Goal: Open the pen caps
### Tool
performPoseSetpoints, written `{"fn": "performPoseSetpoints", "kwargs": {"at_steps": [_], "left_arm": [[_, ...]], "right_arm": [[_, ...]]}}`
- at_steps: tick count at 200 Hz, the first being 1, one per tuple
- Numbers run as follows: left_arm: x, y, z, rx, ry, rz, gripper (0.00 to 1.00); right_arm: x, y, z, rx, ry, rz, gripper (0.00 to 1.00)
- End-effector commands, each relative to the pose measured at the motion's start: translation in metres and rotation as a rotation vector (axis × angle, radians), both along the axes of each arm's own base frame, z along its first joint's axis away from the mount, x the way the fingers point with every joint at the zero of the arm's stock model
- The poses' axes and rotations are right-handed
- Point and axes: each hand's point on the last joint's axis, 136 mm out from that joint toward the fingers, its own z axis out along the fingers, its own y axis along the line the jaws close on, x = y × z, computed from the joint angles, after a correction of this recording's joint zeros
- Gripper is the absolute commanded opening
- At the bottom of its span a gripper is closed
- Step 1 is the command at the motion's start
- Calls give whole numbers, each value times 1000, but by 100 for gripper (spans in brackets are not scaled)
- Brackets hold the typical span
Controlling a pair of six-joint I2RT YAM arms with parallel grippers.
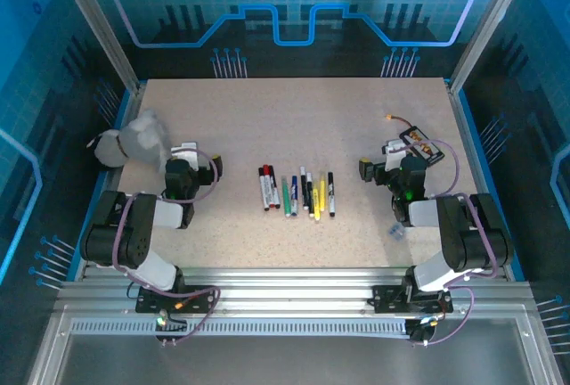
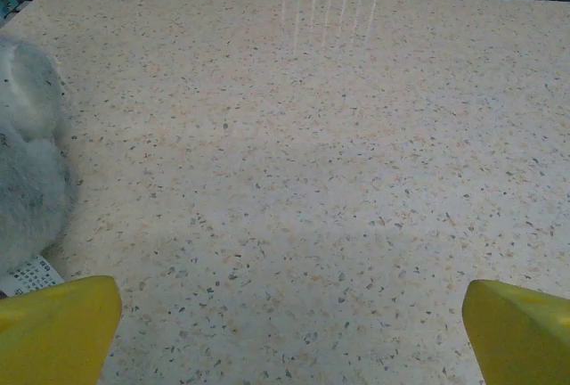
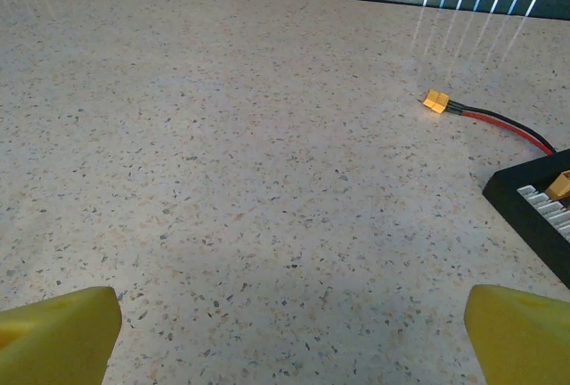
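Note:
Several thin marker pens (image 1: 297, 193) lie side by side in a row at the middle of the table, in red, black, green, blue, white and yellow. The pen caps (image 1: 265, 171) look fitted on the pens' ends, though they are too small to see sharply. My left gripper (image 1: 194, 159) (image 2: 289, 349) rests left of the row, open, its yellow fingertips (image 2: 58, 327) wide apart over bare table. Right of the row, my right gripper (image 1: 390, 159) (image 3: 289, 349) is also open, with bare speckled surface between its fingertips (image 3: 58, 331).
A grey-white plush lump (image 1: 134, 140) (image 2: 27, 162) lies at the left edge, close to the left gripper. A flat black device with orange-yellow sockets and a wire ending in a yellow connector (image 3: 436, 101) sits beside the right gripper.

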Motion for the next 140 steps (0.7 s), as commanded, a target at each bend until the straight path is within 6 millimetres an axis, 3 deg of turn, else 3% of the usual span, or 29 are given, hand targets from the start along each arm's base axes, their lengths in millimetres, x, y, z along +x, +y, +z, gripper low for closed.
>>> {"fn": "performPoseSetpoints", "kwargs": {"at_steps": [1, 140], "left_arm": [[6, -1, 13, -16, -35, -7, 99], [6, -1, 13, -20, -34, -9, 99]], "right_arm": [[7, 1, 10, -15, -33, 3, 100], [7, -2, 9, -5, -26, -3, 100]]}}
